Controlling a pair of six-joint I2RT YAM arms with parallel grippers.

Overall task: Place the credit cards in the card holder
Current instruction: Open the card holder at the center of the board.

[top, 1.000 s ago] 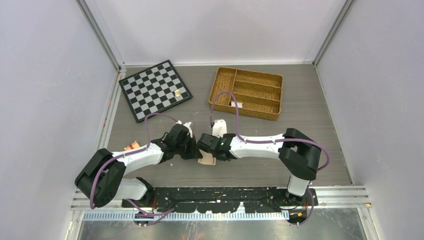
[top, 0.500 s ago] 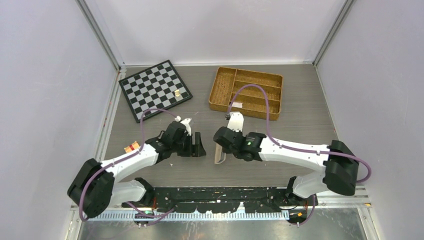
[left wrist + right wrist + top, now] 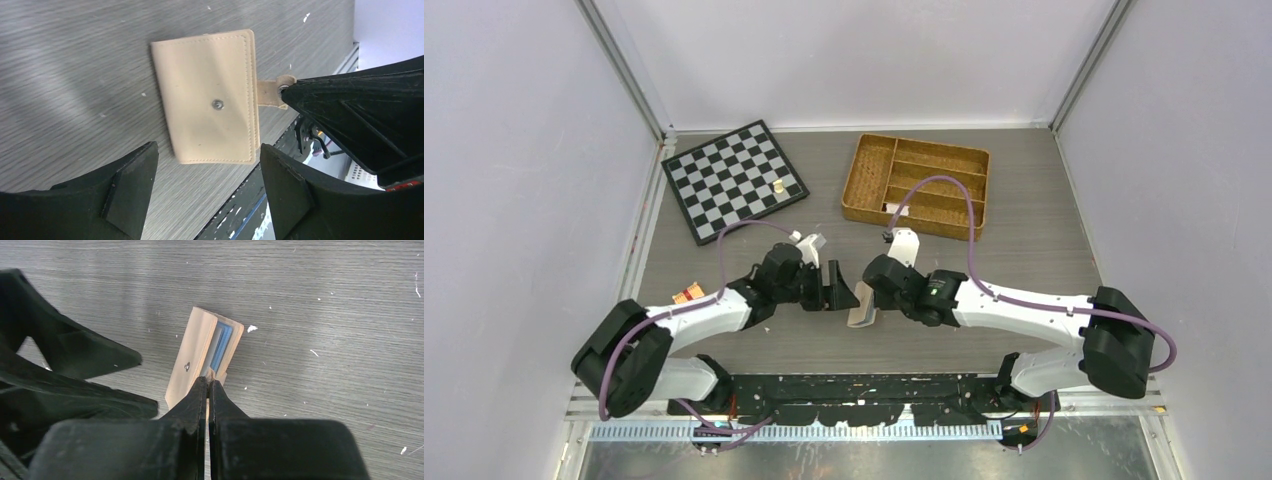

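Observation:
The card holder (image 3: 207, 97) is a peach-beige folded wallet held just off the table. My right gripper (image 3: 208, 382) is shut on its snap tab (image 3: 270, 93). In the right wrist view the card holder (image 3: 195, 350) stands on edge, with a blue credit card (image 3: 221, 345) showing between its flaps. In the top view the card holder (image 3: 861, 316) hangs below my right gripper (image 3: 865, 299). My left gripper (image 3: 836, 286) is open just left of the holder, not touching it. In its own view, my left gripper (image 3: 207, 195) has nothing between its fingers.
A chessboard (image 3: 734, 180) with one small pale piece (image 3: 778, 186) lies at the back left. A woven wicker divided tray (image 3: 916, 185) sits at the back centre-right. A small red-brown packet (image 3: 688, 293) lies beside my left arm.
My left gripper has opened and let go of the card holder. The right arm has swung right, carrying the holder by its tab, and the holder has turned on edge.

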